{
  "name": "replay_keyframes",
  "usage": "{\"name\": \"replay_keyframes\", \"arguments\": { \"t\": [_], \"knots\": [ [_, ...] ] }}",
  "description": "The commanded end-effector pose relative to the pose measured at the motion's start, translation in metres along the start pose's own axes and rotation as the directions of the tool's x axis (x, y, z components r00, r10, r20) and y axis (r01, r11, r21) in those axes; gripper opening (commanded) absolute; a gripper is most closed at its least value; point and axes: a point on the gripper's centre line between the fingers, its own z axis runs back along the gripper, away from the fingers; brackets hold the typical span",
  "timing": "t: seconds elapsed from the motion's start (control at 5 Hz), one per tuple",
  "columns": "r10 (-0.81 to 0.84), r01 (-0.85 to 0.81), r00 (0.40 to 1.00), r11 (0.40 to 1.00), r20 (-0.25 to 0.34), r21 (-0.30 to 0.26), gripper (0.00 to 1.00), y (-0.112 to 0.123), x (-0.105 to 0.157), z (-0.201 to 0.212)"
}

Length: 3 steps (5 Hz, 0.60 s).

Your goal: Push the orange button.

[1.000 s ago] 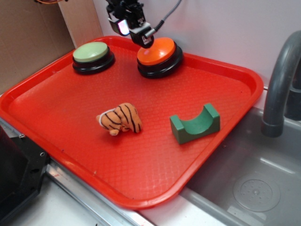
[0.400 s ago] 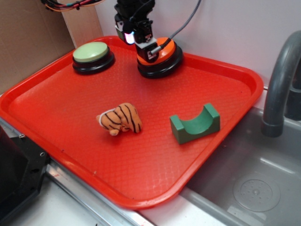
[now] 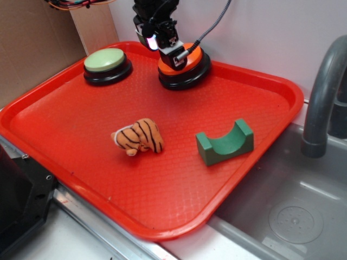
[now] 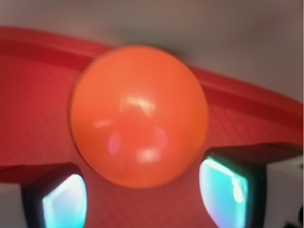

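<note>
The orange button [image 3: 194, 56], a glossy orange dome on a black ring, stands at the back of the red tray [image 3: 81, 124]. My gripper [image 3: 177, 56] hangs low over the button's left half and covers part of the dome; whether it touches cannot be told. In the wrist view the orange button [image 4: 140, 114] fills the middle. My gripper [image 4: 142, 194] is open there, with its two pale fingertips [image 4: 64, 204] spread at the lower corners on either side of the dome's near edge. Nothing is held.
A pale green button [image 3: 104, 59] sits at the tray's back left. A striped plush tiger [image 3: 138, 136] lies mid-tray, and a green curved block [image 3: 225, 143] lies to its right. A sink [image 3: 293, 216] with a grey faucet [image 3: 322, 92] is on the right, and cardboard [image 3: 32, 43] on the left.
The gripper has come down from above the button's back left edge to low over its dome, and has edged slightly right in the last moment.
</note>
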Motion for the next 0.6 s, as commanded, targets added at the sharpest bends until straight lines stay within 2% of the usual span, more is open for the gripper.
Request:
{"name": "replay_keyframes", "arguments": {
  "t": [0.0, 0.4],
  "knots": [
    [0.005, -0.005, 1.000, 1.000, 0.027, -0.003, 1.00, 0.0003, 0.0112, -0.0078],
    [0.013, -0.013, 1.000, 1.000, 0.015, 0.018, 1.00, 0.0007, 0.0089, -0.0070]
  ]
}}
